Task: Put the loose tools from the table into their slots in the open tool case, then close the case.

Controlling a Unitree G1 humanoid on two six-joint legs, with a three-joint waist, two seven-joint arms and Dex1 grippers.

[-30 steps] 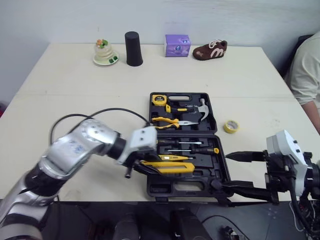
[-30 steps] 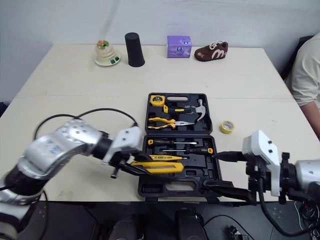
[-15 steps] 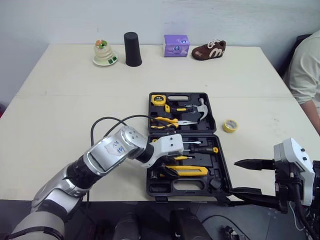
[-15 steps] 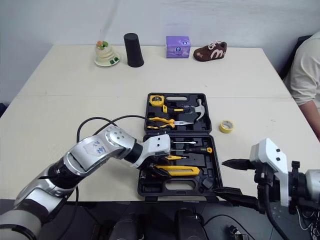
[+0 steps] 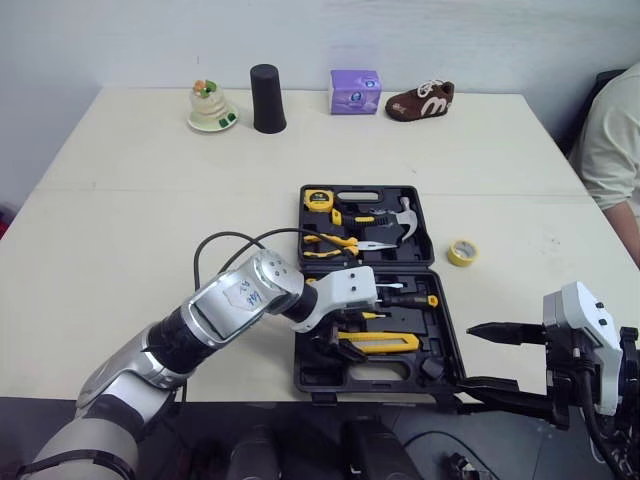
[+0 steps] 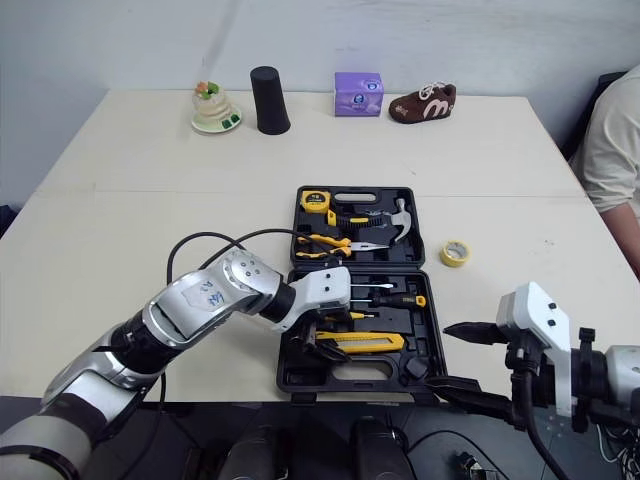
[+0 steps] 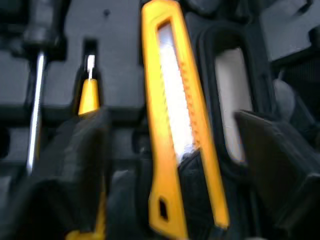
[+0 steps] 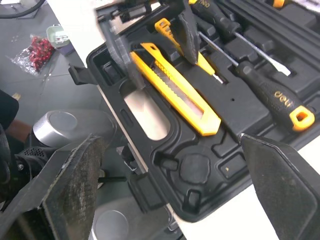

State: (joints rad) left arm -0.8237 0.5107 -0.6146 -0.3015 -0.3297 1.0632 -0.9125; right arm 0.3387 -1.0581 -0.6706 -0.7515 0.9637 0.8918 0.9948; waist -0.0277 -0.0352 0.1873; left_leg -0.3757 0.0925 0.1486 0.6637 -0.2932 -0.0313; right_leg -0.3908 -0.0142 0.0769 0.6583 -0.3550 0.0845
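The black tool case (image 5: 445, 335) lies open mid-table, lid half away from me. A yellow utility knife (image 5: 380, 343) lies flat in the near half, above the handle cut-out. My left gripper (image 5: 330, 345) hovers over the knife's left end. In the left wrist view its fingers (image 7: 85, 150) stand apart on either side of the knife (image 7: 175, 100), open and not touching it. My right gripper (image 5: 465, 355) is open off the case's near right corner, looking across the knife (image 8: 175, 95). A yellow tape roll (image 5: 462, 252) lies loose on the table right of the case.
Screwdrivers (image 5: 405, 298) sit in the near half; pliers (image 5: 335, 243), a hammer (image 5: 405, 215) and a tape measure (image 5: 318, 199) fill the lid half. At the far edge stand a black cup (image 5: 266, 98), purple box (image 5: 355, 91), brown shoe (image 5: 420, 99) and ornament (image 5: 211, 108). A person (image 5: 615, 150) sits right.
My left gripper carried the knife from the case's left side into the near half, set it down and opened. The right gripper drew back slightly to the right.
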